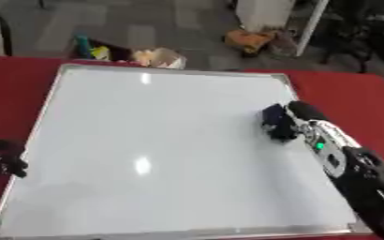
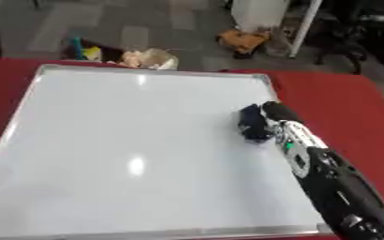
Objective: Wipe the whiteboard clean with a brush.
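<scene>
A large whiteboard (image 1: 162,150) with a silver frame lies flat on the red table (image 1: 347,93); its surface shows no marks, only light glare. My right hand (image 1: 298,117) rests on the board's right part, fingers curled round a dark blue brush (image 1: 274,123) pressed to the surface. The right forearm runs down to the lower right corner. My left hand (image 1: 0,159) hovers at the board's left edge above the red cloth, dark fingers partly curled, holding nothing that I can see.
Beyond the table's far edge the floor holds a bag with colourful items (image 1: 93,50), a crumpled pale bag (image 1: 158,57), an orange object (image 1: 248,40) and a white post (image 1: 310,23). Red cloth borders the board on the left and right.
</scene>
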### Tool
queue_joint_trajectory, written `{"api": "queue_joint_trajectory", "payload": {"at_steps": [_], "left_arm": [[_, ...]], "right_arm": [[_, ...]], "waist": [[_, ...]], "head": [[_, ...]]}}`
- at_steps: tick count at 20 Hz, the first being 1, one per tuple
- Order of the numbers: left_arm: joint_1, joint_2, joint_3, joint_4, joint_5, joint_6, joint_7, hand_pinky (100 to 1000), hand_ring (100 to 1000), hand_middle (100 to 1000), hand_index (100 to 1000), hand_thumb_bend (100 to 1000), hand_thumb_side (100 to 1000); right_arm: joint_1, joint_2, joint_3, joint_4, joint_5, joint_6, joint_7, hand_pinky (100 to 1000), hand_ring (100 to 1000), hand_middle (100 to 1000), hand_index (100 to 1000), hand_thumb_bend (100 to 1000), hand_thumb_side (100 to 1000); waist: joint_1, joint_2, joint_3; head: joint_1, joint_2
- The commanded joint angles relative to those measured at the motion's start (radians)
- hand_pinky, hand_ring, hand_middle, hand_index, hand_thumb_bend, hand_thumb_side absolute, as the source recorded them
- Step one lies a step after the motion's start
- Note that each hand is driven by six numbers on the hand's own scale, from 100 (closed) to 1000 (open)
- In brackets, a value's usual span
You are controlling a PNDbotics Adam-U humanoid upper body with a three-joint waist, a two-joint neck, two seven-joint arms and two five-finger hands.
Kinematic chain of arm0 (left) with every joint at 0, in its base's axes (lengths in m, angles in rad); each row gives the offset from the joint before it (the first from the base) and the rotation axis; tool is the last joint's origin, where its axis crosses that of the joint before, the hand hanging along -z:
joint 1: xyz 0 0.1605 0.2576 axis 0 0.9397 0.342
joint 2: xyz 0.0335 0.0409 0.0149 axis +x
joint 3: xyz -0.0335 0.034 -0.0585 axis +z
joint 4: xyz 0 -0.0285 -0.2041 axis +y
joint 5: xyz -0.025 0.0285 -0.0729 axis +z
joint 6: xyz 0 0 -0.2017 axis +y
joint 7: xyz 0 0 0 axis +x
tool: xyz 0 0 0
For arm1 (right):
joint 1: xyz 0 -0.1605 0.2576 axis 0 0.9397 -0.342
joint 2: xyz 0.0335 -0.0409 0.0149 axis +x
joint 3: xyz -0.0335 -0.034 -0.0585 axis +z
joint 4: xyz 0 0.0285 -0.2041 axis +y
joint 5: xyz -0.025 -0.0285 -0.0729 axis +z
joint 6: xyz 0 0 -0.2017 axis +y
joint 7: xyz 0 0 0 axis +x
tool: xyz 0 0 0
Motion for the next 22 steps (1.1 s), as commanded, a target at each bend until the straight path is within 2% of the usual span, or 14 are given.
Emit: {"api": "queue_joint_trajectory", "payload": {"at_steps": [1,13,22], "left_arm": [[-0.008,0.018,0.004,-0.015,-0.001,-0.001,-0.003,550,562,620,686,747,1000],[-0.003,0.018,0.006,-0.015,-0.002,-0.001,-0.003,551,563,621,687,744,1000],[-0.004,0.019,0.006,-0.016,-0.002,-0.001,-0.004,551,563,621,687,743,1000]], "right_arm": [[0.05,-0.009,0.005,0.08,-0.011,0.012,0.007,839,653,590,607,100,623],[0.07,-0.026,-0.01,0.085,-0.028,0.03,-0.007,839,651,587,604,100,623],[0.062,-0.02,0.002,0.078,-0.034,0.022,0.0,838,647,583,599,100,626]], "waist": [[0.012,0.0,-0.003],[0.012,-0.001,-0.015],[0.012,0.0,-0.014]], "head": [[0.0,-0.009],[0.001,-0.006],[0.0,-0.009]]}}
